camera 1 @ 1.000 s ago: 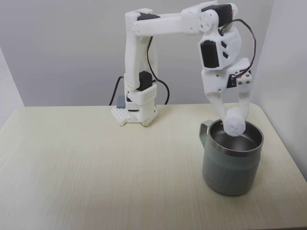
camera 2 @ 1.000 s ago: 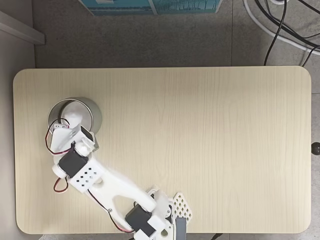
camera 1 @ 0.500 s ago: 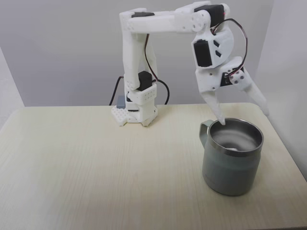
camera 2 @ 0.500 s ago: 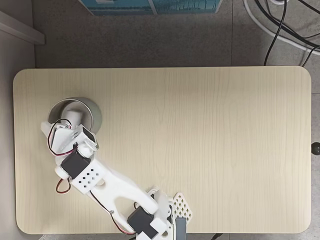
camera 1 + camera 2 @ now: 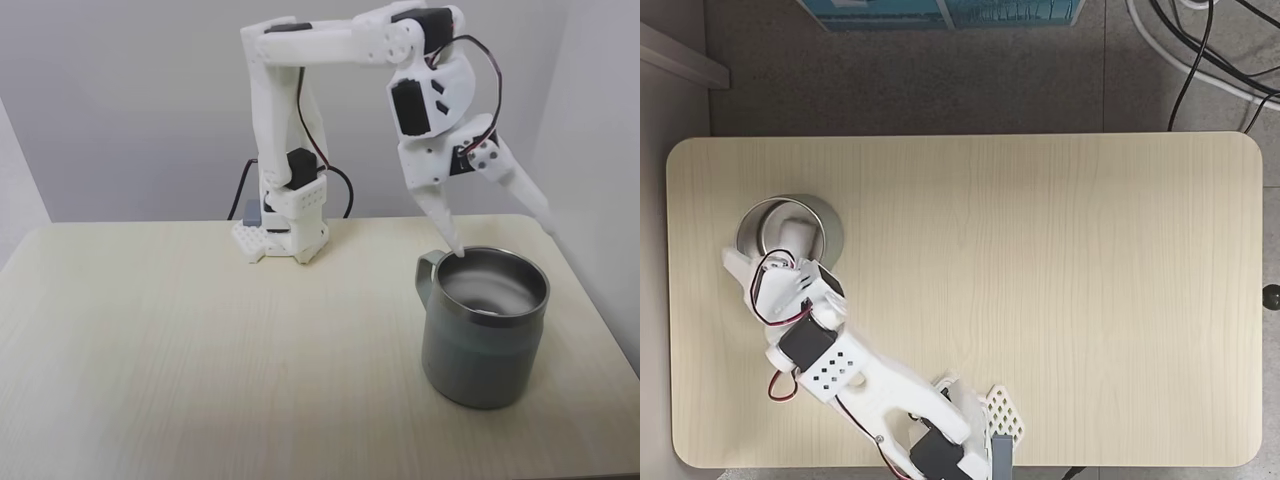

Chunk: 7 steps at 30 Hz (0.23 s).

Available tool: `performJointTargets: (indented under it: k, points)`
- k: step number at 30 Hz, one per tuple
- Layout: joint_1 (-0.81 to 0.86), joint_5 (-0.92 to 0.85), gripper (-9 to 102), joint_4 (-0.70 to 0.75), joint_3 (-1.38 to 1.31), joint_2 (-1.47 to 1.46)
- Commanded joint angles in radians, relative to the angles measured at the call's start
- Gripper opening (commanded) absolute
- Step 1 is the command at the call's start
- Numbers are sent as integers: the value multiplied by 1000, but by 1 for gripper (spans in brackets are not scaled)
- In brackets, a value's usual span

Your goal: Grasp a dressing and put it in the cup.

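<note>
No text, label, brand, number or sign can be read in either fixed view. The blue box (image 5: 940,12) on the floor beyond the bench (image 5: 1040,300) carries some white marks on its top edge, but they are cut off by the frame and too small to read. The cup (image 5: 484,330) has a plain wall with no print.

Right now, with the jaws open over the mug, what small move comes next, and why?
Probably lift and retract toward the base. The gripper is open and empty just above the mug, and the gauze roll already lies inside it, so the drop looks done.
</note>
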Motion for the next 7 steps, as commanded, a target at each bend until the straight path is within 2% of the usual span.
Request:
performJointTargets:
  k: [1,7]
  points:
    - [-21,-3,34,0,-14,-58]
    - [-26,-8,34,0,-28,-58]
